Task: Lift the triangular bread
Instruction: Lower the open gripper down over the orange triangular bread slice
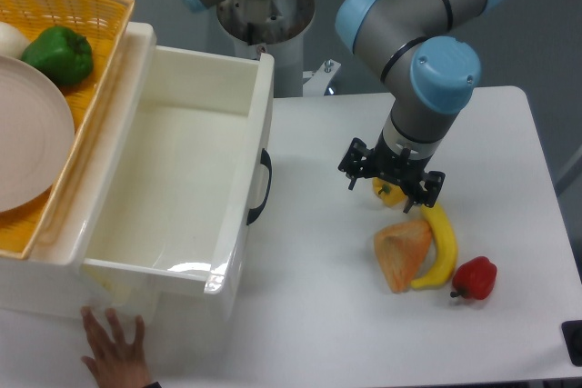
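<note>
Though the empty, spread hand (393, 181) hovers near, the orange-tan triangular bread wedge (401, 253) on the counter's (327, 315) right half looks light and crushable, best pinched gently across its wide end.

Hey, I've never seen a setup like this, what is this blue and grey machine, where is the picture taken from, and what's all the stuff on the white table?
The blue-and-grey machine is a robot arm. Its black two-finger gripper is the part that grasps things. The single picture comes from a fixed camera looking down at the table from above and in front.

The gripper hangs over a small yellow pepper and appears to hold nothing; whether it is open or shut is hard to tell from this angle. Just in front of it lie the triangular bread, an orange-tan wedge, with a banana against its side, and a red pepper nearby.

On the left sits an open white bin. Beside it is a yellow basket holding a green pepper and a plate. A person's hand rests at the bottom edge.
</note>
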